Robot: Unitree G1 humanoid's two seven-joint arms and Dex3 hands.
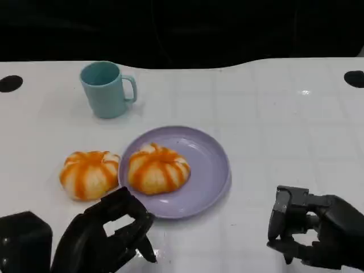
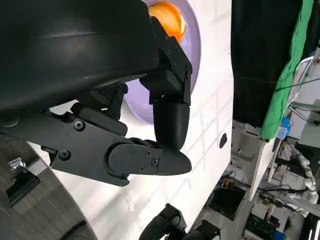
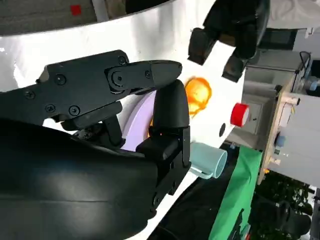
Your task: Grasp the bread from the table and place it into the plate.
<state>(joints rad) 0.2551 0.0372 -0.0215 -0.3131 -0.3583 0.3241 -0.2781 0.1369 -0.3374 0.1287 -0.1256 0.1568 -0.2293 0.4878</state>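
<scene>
Teal mug (image 1: 107, 89) stands behind the plate (image 1: 211, 170); one bread (image 1: 158, 168) lies on it, another bread (image 1: 90, 173) just beside its rim — on the table (image 1: 273, 114). Left hand (image 1: 108, 233) hovers near that loose bread, fingers closed, empty; right hand (image 1: 313, 227) — fingers curled in, holding nothing.

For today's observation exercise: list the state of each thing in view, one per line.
Orange-striped bread roll on the purple plate: placed.
Orange-striped bread roll on the table: ungrasped, beside plate.
Round purple plate: holds one roll.
Teal mug: upright.
Left hand: holds nothing.
Right hand: curled, holds nothing.

You see a glossy white tabletop (image 1: 273, 114), a smooth, slightly glossy plate (image 1: 210, 165), a smooth plastic-looking mug (image 1: 105, 91), and matt black hand (image 1: 108, 236) shells
</scene>
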